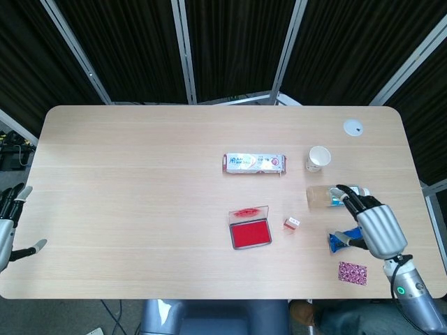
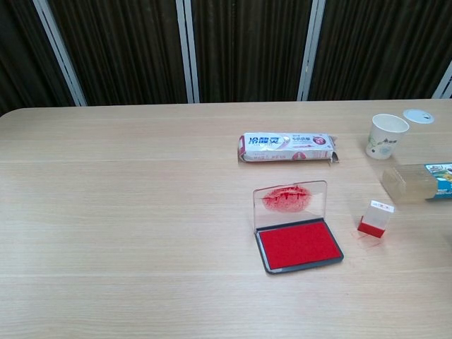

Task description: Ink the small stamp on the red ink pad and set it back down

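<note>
The small stamp [image 1: 292,223] [image 2: 375,218] stands upright on the table, white-topped with a red base, just right of the red ink pad [image 1: 250,232] [image 2: 299,244]. The pad lies open with its smeared clear lid [image 2: 291,203] raised at the back. My right hand [image 1: 371,226] is open, fingers spread, well to the right of the stamp near the table's right edge; the chest view does not show it. My left hand [image 1: 10,223] hangs open off the table's left edge, holding nothing.
A toothpaste box [image 1: 254,163] [image 2: 287,147] lies behind the pad. A paper cup [image 1: 318,158] [image 2: 385,135], a white lid [image 1: 353,127] and a lying bottle [image 1: 334,196] [image 2: 417,182] sit at the right. A blue packet [image 1: 339,241] and patterned card [image 1: 353,272] lie by my right hand.
</note>
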You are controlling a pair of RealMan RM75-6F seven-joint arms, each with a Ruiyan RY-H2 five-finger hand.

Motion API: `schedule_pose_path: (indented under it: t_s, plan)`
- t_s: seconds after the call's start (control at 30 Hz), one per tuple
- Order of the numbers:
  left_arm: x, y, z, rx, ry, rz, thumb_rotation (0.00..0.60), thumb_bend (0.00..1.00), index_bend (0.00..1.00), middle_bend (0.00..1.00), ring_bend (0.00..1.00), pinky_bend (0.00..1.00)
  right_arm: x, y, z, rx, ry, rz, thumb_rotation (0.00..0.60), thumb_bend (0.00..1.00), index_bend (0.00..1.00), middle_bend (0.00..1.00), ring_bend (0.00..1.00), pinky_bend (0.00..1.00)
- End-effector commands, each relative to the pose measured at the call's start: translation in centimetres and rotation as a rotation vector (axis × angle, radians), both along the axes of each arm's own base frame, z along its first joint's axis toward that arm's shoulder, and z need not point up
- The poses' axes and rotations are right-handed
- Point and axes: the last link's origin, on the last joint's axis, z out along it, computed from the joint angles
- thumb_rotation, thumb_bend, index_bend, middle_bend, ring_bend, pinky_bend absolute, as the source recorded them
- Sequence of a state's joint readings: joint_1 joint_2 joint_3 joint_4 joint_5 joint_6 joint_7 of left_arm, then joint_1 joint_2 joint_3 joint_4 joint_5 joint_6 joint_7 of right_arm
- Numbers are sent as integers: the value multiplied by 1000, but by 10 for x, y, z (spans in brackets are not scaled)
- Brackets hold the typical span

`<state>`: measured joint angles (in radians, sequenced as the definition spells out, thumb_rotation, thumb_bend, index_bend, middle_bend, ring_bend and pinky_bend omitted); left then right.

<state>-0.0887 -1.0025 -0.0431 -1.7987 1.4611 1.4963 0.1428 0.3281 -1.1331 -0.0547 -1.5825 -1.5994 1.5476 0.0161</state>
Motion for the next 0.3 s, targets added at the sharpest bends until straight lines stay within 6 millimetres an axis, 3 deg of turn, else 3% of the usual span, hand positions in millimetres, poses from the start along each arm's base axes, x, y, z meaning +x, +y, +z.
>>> schedule_pose_path:
  t_s: [0.03,0.3]
  plan:
    - [-1,-4,2,6,-2,-13,600,0,0,0,0,0,-11,23,8,-15,-15,-133,600,0,0,0,0,0]
    - [0,-10,6,19,-13,-37,600,0,0,0,0,0,-18,39,5,-29,-57,-215,600,0,0,0,0,0]
